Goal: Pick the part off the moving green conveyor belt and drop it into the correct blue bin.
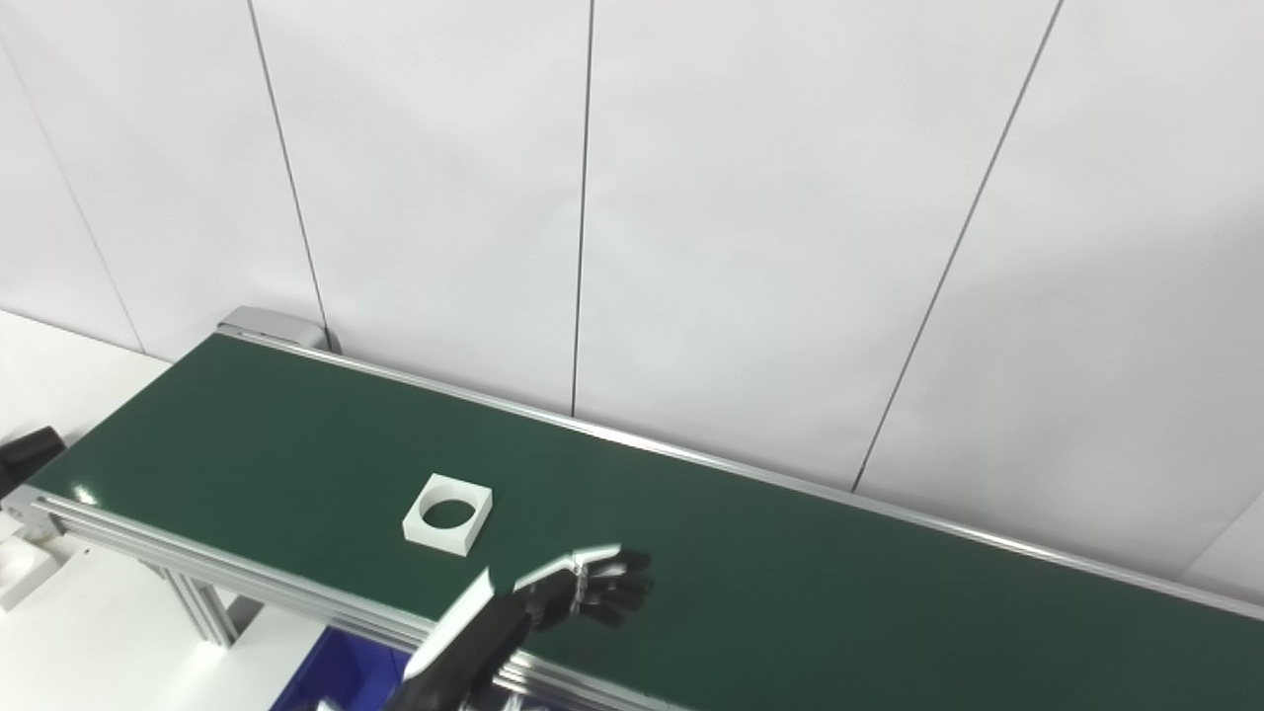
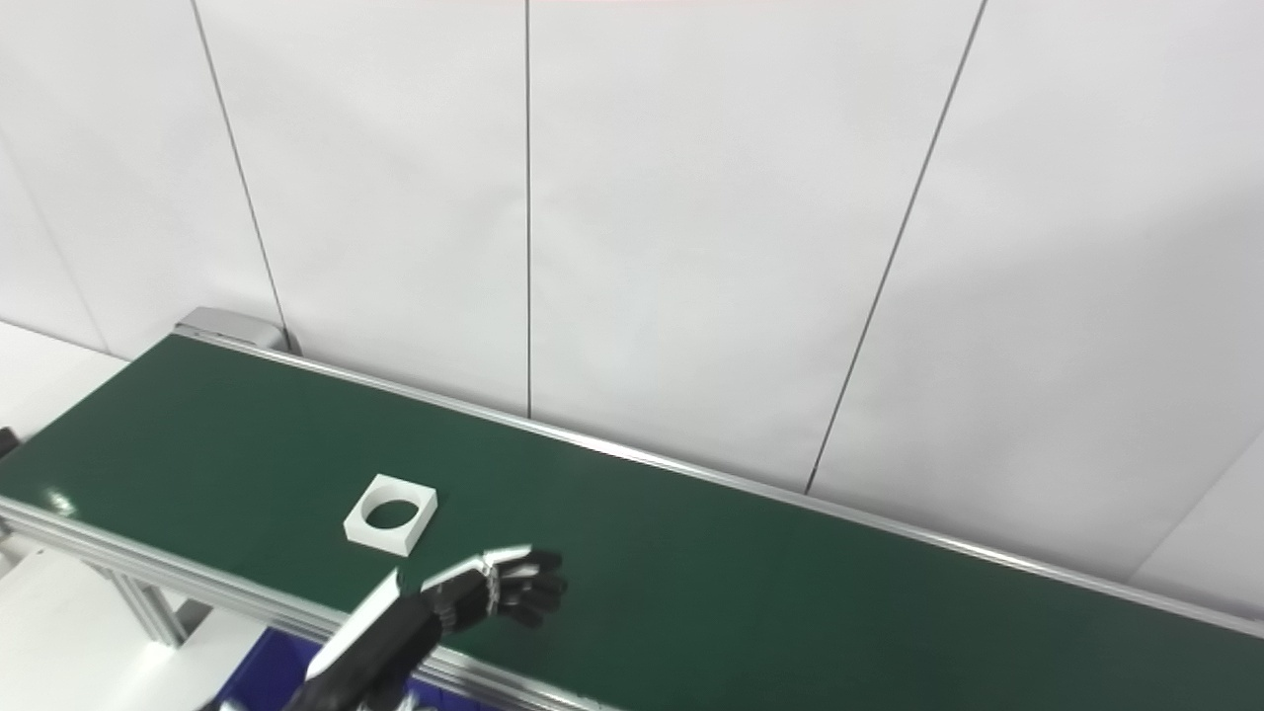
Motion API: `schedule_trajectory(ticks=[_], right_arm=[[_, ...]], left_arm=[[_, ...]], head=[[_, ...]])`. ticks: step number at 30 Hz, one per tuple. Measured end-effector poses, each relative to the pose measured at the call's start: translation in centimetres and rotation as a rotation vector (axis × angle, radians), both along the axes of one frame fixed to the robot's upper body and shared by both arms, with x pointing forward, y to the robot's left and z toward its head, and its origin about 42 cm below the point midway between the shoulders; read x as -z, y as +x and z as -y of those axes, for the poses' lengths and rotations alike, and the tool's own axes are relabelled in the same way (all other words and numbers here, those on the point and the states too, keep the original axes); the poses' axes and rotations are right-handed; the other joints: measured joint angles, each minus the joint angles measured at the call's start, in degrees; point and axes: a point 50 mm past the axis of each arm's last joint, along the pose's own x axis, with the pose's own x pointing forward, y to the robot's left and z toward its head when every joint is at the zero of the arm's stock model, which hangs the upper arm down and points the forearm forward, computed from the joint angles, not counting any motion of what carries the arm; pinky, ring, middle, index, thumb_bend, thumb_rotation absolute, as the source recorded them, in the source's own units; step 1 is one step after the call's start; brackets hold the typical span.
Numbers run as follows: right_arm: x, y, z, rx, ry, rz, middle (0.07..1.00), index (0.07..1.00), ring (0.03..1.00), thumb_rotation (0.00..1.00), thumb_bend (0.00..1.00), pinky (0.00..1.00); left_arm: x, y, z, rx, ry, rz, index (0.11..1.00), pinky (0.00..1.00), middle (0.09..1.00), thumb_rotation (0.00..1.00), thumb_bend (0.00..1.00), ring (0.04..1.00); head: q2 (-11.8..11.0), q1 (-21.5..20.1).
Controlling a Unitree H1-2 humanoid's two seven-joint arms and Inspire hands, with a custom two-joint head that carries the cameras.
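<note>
Left eye view: we are looking down on the green conveyor belt [image 1: 296, 444], which is running diagonally from upper left to lower right in front of a white panelled wall [image 1: 750, 217]. The part [image 1: 447, 513], a white square block with a round hole through its middle, is lying flat on the belt about midway between the rails, toward the belt's left end.

We are seeing one arm coming in from the bottom edge, left of centre, so we are logging it as the left hand [image 1: 592, 585]. It is hovering over the belt just to the right of the part and apart from it. Its fingers [image 1: 632, 563] are loosely curled rather than fully spread, and they are holding nothing.

We are noting a strip of a blue bin [image 1: 341, 671] showing below the near rail [image 1: 197, 553], under the arm. The white desk [image 1: 59, 375] is showing at the far left. The right hand is not appearing in either view.
</note>
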Motion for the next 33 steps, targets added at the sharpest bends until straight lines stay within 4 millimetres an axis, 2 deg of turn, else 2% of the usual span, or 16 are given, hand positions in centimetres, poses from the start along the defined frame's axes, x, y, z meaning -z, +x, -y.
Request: schedule_trajectory(ticks=[5, 8, 14, 20, 27, 33], right_arm=[[0.0, 0.1, 1.5, 0.007, -0.034, 0.008, 0.799, 0.847, 0.753, 0.58, 0.43, 0.63], [0.0, 0.3, 2.3, 0.004, -0.055, 0.013, 0.798, 0.846, 0.752, 0.58, 0.43, 0.63], [0.1, 0.0, 1.4, -0.004, -0.039, 0.006, 0.794, 0.846, 0.745, 0.58, 0.43, 0.62], [-0.2, 0.2, -0.3, -0.011, 0.004, 0.014, 0.797, 0.848, 0.745, 0.60, 0.45, 0.63], [-0.1, 0.1, 1.3, -0.002, -0.031, 0.013, 0.795, 0.845, 0.745, 0.59, 0.44, 0.63], [-0.1, 0.1, 0.8, -0.006, -0.022, 0.013, 0.791, 0.841, 0.739, 0.59, 0.45, 0.62]], left_arm=[[-1.1, 0.5, 0.3, 0.002, 0.008, 0.013, 0.859, 0.71, 0.823, 0.66, 0.85, 0.785], [-1.8, 0.7, 0.5, 0.001, 0.013, 0.023, 0.865, 0.71, 0.828, 0.67, 0.85, 0.786], [-2.6, 1.2, 0.2, -0.005, 0.043, 0.035, 0.875, 0.72, 0.834, 0.68, 0.85, 0.795], [-2.9, 1.5, -0.8, -0.018, 0.075, 0.034, 0.883, 0.73, 0.835, 0.69, 0.86, 0.793], [-2.9, 1.5, -0.8, -0.025, 0.090, 0.024, 0.884, 0.75, 0.834, 0.70, 0.86, 0.800], [-3.5, 2.2, -1.2, -0.039, 0.130, 0.051, 0.894, 0.76, 0.860, 0.68, 0.87, 0.820]], head=[[0.2, -0.4], [0.3, -0.5], [0.4, -0.9], [0.6, -1.0], [0.8, -1.1], [1.4, -1.3]])
